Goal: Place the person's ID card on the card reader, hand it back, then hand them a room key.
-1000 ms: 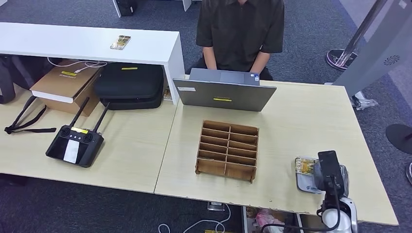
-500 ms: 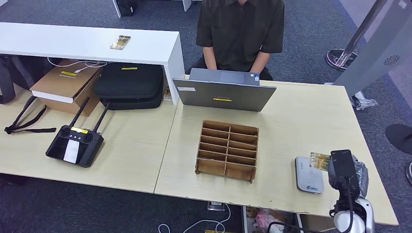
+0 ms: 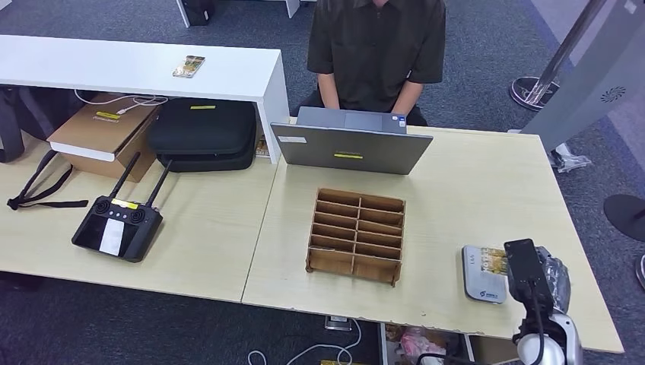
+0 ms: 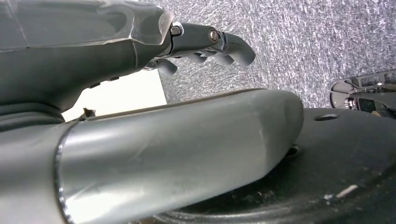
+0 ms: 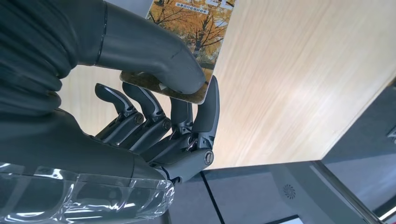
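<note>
From my station, head view: right hand (image 3: 549, 277) sat low at the counter's (image 3: 471, 190) near right corner, its wrist camera block covering most of it. The card (image 3: 496, 261) stuck out from under that block, lying partly over the right edge of the reader (image 3: 479, 274); I could not tell from here whether card and reader touched.

Right wrist view: right hand (image 5: 154, 116) pinched the card (image 5: 196, 28) between thumb (image 5: 154, 51) and fingers (image 5: 208, 112). The card face carried a picture of autumn trees. Pale wood counter (image 5: 299, 84) lay behind it.

Left wrist view: left hand (image 4: 205, 44) hung over grey carpet (image 4: 317, 42), fingers curled in and holding nothing I could see.

The person (image 3: 376, 53) in a dark shirt sat at the far side of the counter, behind an open laptop (image 3: 350, 144). A wooden rack (image 3: 356, 234) of slots stood mid-counter, well apart from the reader, to its left.

On the left counter lay a black controller (image 3: 118, 224) with two antennas. A cardboard box (image 3: 103, 137) and a black case (image 3: 201, 133) sat under a white shelf (image 3: 137, 68), and a second card (image 3: 189, 66) lay on top of the shelf.
</note>
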Motion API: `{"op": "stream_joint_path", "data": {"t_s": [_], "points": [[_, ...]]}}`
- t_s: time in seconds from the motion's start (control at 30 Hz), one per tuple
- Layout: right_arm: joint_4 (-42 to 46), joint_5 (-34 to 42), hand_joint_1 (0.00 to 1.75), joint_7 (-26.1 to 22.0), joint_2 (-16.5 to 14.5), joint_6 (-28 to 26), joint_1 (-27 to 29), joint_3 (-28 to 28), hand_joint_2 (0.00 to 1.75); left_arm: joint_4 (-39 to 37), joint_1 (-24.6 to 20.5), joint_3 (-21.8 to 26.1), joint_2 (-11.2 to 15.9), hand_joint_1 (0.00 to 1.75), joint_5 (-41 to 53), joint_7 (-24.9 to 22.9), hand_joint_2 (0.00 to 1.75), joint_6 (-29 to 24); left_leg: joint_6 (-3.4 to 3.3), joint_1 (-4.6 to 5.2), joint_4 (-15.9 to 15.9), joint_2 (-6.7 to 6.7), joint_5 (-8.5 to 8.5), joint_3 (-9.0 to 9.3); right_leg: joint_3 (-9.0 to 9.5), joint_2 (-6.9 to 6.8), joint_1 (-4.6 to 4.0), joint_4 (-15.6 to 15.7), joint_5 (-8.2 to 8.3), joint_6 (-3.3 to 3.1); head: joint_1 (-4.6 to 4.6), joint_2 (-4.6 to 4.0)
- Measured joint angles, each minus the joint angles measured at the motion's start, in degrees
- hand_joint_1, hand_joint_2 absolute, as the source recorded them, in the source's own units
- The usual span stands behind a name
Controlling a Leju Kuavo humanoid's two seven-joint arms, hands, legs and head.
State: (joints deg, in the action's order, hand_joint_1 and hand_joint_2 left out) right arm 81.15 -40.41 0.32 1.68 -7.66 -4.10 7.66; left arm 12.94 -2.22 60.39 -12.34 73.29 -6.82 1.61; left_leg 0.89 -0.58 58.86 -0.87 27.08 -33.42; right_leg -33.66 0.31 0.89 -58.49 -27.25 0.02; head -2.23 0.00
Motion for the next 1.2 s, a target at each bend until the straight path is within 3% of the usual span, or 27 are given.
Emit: {"op": "stream_joint_path", "data": {"t_s": [0.8, 1.2], "points": [[-2.4, -0.7, 1.75, -3.0, -0.2, 1.9, 3.1, 0.7, 1.75, 0.0, 0.4, 0.8, 1.3, 0.00, 0.7, -0.3, 0.00, 0.8, 0.01, 0.00, 0.0, 0.00, 0.01, 0.01, 0.00, 0.00, 0.00, 0.0, 0.00, 0.00, 0.00, 0.00], [-1.2, -13.4, 1.75, 1.2, -1.9, -1.0, 5.6, -1.0, 1.75, 0.0, 0.4, 1.0, 1.7, 0.00, 2.3, -0.9, 0.00, 1.5, 0.01, -0.01, 0.0, 0.00, 0.01, 0.01, 0.00, 0.00, -0.01, 0.0, -0.01, 0.00, -0.01, 0.00]]}}
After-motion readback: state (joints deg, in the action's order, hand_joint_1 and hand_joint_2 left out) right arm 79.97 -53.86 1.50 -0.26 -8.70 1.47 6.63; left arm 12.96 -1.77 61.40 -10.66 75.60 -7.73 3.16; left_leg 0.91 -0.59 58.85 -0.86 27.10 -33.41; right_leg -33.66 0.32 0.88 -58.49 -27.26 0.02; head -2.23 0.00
